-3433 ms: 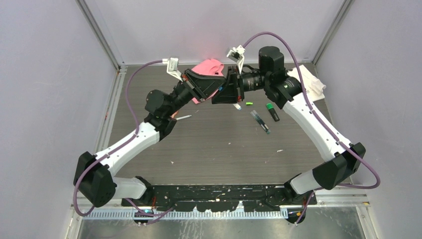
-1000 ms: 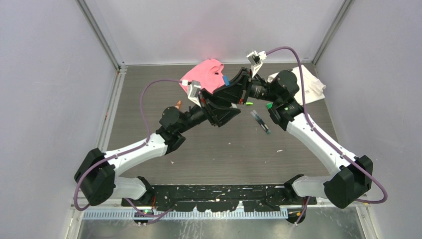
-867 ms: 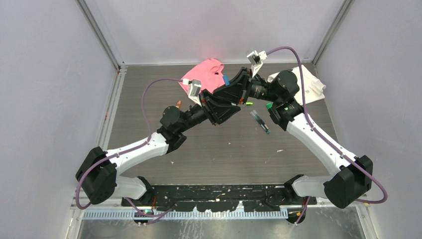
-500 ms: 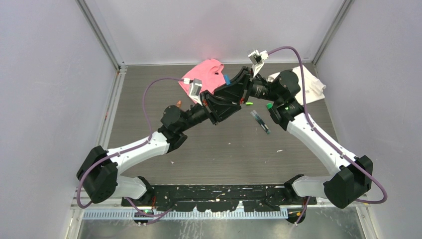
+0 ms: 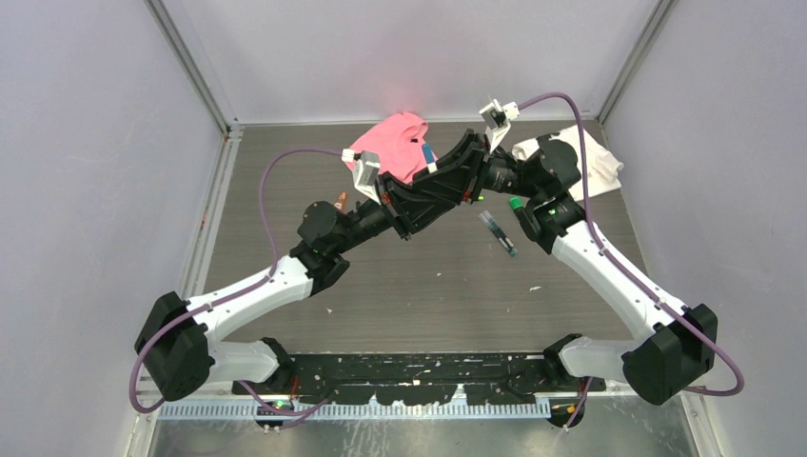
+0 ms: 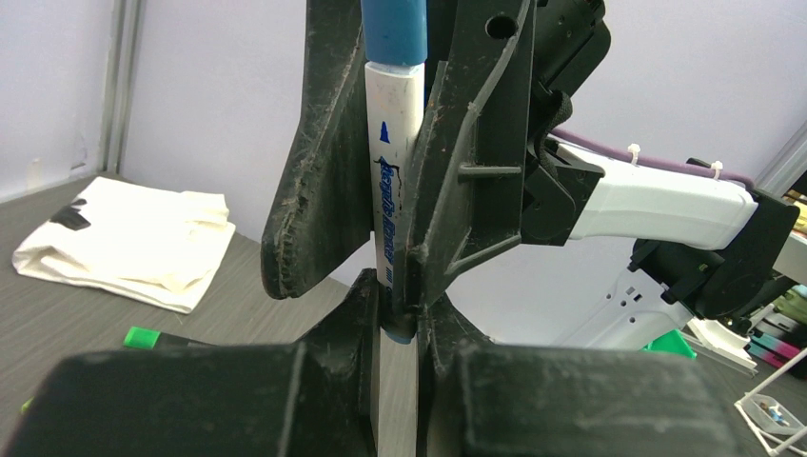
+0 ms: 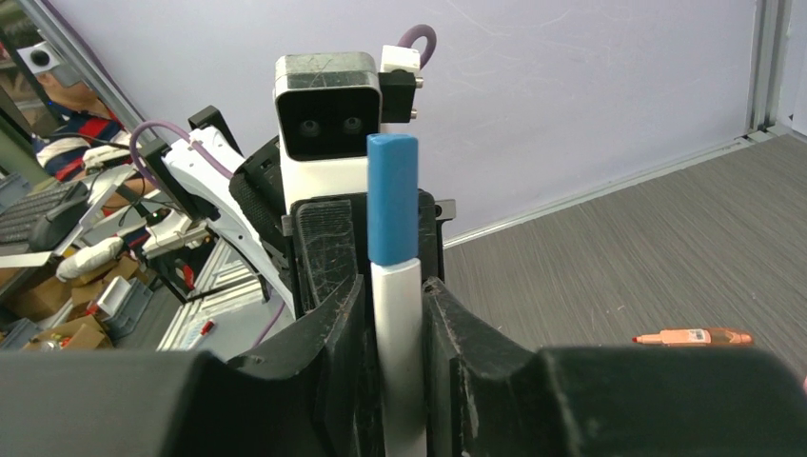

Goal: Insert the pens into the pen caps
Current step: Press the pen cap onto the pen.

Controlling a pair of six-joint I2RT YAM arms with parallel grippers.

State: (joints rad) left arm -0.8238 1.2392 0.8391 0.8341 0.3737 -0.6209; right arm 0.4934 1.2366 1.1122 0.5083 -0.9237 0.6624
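A white pen with a blue pen cap on its top stands upright in the air between both grippers. My left gripper is shut on the pen's lower end. My right gripper flanks the white barrel below the cap, with a thin dark gap on one side, so its grip is unclear. From above, the cap pokes out where the left gripper and right gripper meet. A dark pen, a green-capped highlighter and an orange pen lie on the table.
A pink cloth lies at the back middle, right behind the grippers. A white cloth sits at the back right. Grey walls with metal frame rails enclose the table on three sides. White specks dot the dark tabletop.
Both grippers, joined around the pen, have shifted slightly, the left one toward the front. The left arm's elbow has swung a little to the left.
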